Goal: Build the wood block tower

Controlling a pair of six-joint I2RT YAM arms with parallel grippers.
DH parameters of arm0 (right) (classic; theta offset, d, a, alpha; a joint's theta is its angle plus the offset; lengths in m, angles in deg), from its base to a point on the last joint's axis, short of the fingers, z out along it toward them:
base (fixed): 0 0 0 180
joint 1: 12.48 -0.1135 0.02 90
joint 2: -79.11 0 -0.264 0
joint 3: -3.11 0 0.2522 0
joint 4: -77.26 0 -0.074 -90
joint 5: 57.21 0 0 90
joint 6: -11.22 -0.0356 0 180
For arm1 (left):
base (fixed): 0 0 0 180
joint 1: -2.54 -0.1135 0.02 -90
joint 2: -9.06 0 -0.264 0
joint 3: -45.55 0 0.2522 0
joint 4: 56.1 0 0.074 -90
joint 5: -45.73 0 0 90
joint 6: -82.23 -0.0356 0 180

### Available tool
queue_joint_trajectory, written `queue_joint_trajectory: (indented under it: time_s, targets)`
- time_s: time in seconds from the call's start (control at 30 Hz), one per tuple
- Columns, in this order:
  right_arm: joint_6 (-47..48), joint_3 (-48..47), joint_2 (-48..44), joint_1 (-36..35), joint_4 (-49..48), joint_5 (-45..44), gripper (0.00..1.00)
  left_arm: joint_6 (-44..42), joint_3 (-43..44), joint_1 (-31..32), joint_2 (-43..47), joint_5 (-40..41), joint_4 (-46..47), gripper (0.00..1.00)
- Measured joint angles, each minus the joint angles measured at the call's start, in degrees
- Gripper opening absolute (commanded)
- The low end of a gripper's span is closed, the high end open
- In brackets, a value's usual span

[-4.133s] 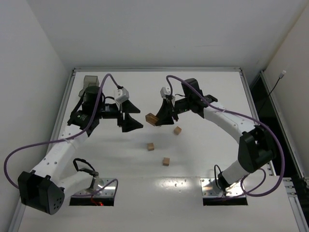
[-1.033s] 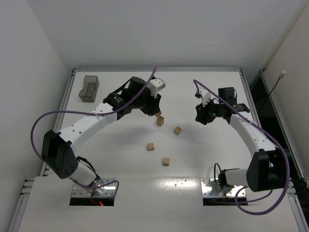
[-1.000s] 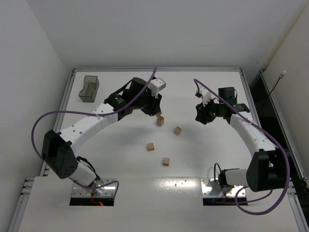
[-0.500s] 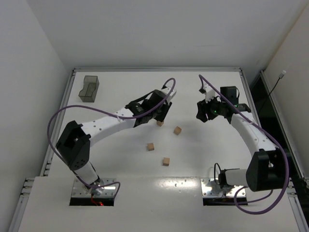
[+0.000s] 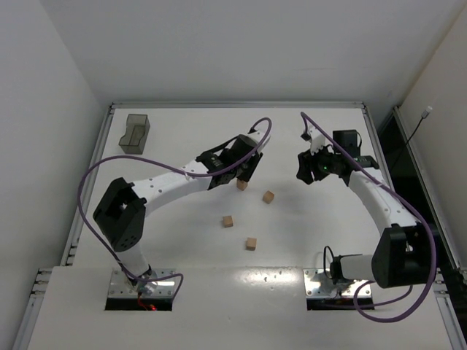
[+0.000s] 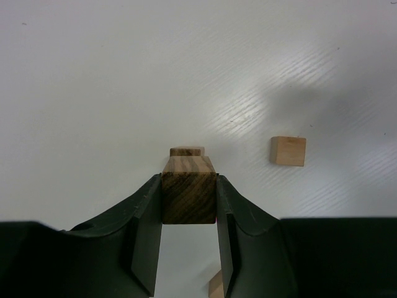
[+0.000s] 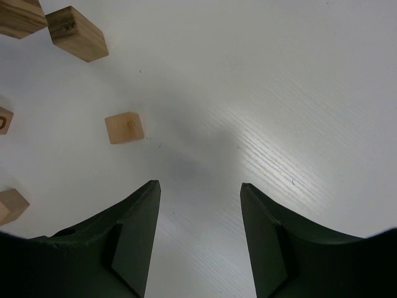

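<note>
The left gripper (image 6: 188,214) is clamping a wood block (image 6: 189,186) directly above a bottom block (image 6: 187,151) at mid-table; contact unclear. The right gripper (image 7: 198,192) is hovering partly open, well right. Three loose blocks (image 5: 268,196) (image 5: 228,221) (image 5: 251,243) are lying nearer.

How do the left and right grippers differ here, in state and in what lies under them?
The left gripper is shut on a wood block; the right gripper is open and holds nothing. The left gripper hangs over a second block on the table, contact unclear; the right gripper has only bare table between its fingers, a loose block off to one side. Both are dark, two-fingered and point down.
</note>
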Motion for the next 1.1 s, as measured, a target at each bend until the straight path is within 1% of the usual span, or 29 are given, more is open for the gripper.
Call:
queue_joint_trajectory:
  time_s: [0.2, 0.6, 1.1]
  targets:
    - [0.0, -1.5, 1.1, 0.0, 0.0, 0.0, 0.51, -0.3, 0.7, 0.0, -2.1, 0.2, -0.1, 0.0]
    - [0.1, -2.6, 2.6, 0.0, 0.8, 0.4, 0.51, -0.2, 0.9, -0.3, -2.3, -0.2, -0.1, 0.0]
    - [0.1, -4.4, 4.4, 0.0, 2.0, 0.6, 0.51, 1.0, 1.6, -2.8, -3.6, -1.2, -0.4, 0.0]
